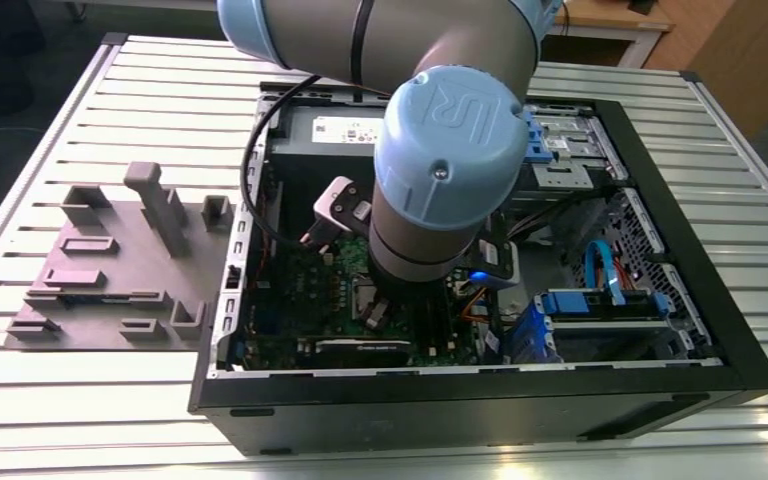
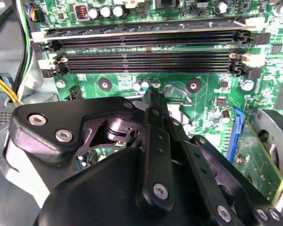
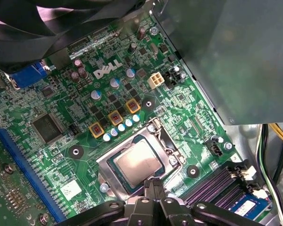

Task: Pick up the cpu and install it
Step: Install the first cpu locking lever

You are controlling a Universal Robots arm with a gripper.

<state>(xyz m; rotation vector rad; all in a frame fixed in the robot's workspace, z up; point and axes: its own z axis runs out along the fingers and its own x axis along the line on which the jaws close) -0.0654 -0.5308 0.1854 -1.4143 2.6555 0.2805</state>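
Looking into the open case on your desk, you see the green board with the cpu lying flat in its socket frame. Your gripper sits just beside the cpu's edge, its fingertips pressed together, holding nothing.
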